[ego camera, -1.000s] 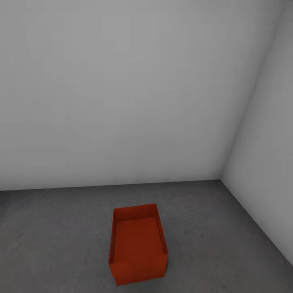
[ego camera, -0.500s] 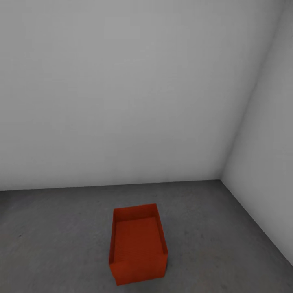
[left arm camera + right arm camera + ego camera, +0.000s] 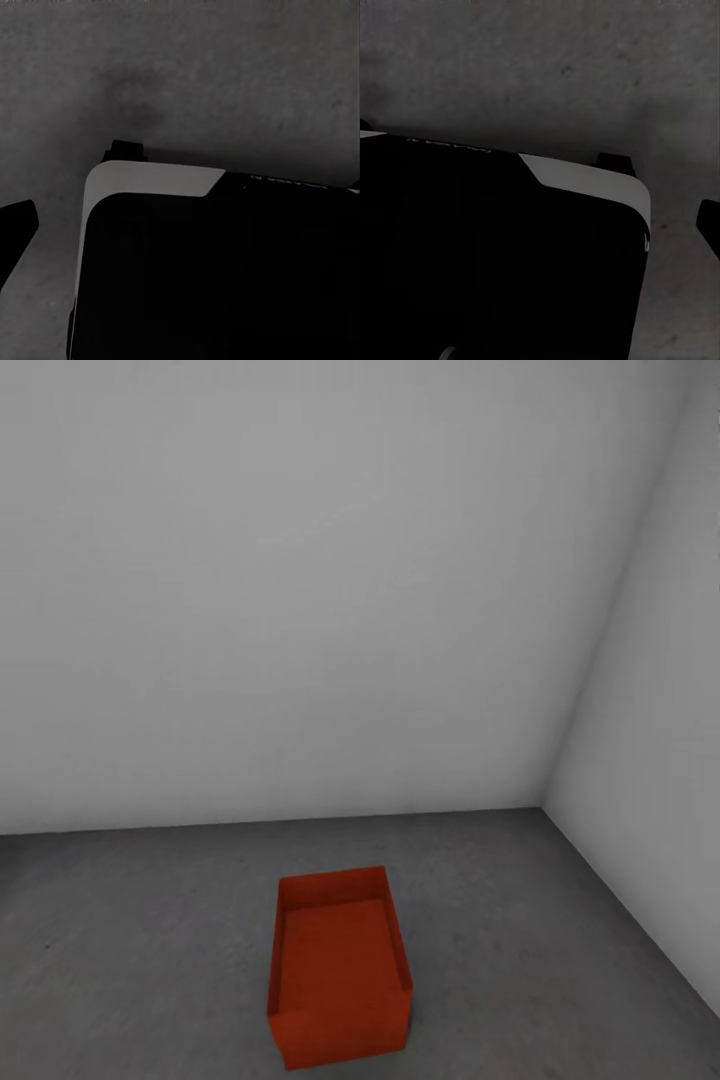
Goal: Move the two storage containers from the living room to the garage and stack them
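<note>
Jaws' state untellable, head view — one storage container (image 3: 340,970) on concrete floor (image 3: 130,960)

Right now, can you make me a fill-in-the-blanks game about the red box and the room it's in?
1. The storage container sits on the grey ____.
2. The container has no lid, and inside it is ____.
3. Behind the container, two plain walls meet in a ____.
4. The colour of the container is orange-____.

Missing words: floor; empty; corner; red
</note>
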